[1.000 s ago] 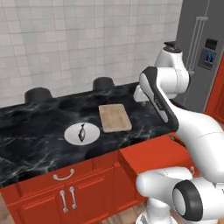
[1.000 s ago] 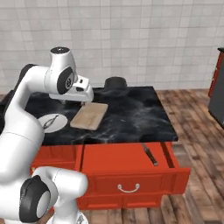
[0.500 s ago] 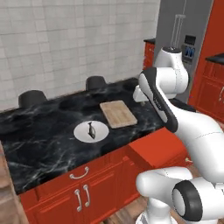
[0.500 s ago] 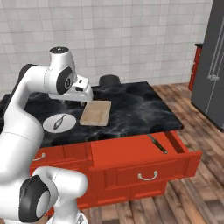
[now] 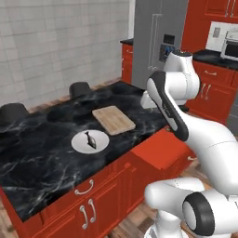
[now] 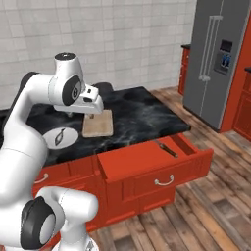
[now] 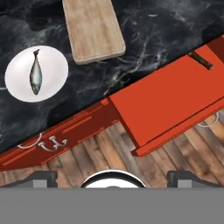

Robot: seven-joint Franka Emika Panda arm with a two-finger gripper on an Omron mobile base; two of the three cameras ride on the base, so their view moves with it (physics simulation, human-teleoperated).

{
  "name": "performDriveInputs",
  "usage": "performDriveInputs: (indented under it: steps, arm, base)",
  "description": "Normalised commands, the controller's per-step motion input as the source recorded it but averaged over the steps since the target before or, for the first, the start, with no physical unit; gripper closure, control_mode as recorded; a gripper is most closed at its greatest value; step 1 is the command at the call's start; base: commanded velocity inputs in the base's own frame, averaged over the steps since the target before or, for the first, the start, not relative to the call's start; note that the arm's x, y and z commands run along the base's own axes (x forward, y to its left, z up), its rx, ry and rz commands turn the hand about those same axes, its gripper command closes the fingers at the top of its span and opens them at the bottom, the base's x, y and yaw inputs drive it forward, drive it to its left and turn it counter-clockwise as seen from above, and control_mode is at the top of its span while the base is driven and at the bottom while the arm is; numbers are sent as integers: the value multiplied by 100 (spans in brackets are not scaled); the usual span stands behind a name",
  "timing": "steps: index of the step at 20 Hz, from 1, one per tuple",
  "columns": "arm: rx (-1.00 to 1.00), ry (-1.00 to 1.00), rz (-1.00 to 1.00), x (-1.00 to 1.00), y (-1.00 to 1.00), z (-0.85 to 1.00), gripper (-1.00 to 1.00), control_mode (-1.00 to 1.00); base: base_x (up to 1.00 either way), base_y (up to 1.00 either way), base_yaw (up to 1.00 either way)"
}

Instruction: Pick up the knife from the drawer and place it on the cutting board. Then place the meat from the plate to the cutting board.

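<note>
The tool (image 7: 112, 177) hangs fully open and empty above the surface (image 6: 142, 110). Step in hand: reaching the knife (image 6: 165, 148) in the open drawer (image 6: 147, 162). Next: descend over its handle.

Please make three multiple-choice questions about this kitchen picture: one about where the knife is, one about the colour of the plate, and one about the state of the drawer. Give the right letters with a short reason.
1. Where does the knife lie?
A. On the cutting board
B. In the drawer
C. On the plate

2. What colour is the plate under the fish?
A. White
B. Red
C. Black

3. In what state is the drawer?
A. Shut
B. Taken out and lying on the floor
C. Pulled open

Answers:
1. B, the knife rests inside the red drawer near its far end, while the cutting board is bare.
2. A, the round plate is plain white against the dark counter.
3. C, the drawer sticks out from the cabinet front and its inside shows.
</note>
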Motion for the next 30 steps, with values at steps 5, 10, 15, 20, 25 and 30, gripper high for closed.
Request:
performDriveInputs:
  steps: [5,10,15,20,25,30]
  arm:
    - [0,0,0,0,0,0,-100,100]
    - [0,0,0,0,0,0,-100,100]
    - [0,0,0,0,0,0,-100,100]
    - [0,0,0,0,0,0,-100,100]
    - [0,0,0,0,0,0,-100,100]
    - [0,0,0,0,0,0,-100,100]
  base:
    - [17,37,-31]
    - [43,37,-20]
    - [27,20,-14]
    - [6,19,-18]
    - [7,24,-19]
    - [8,39,-21]
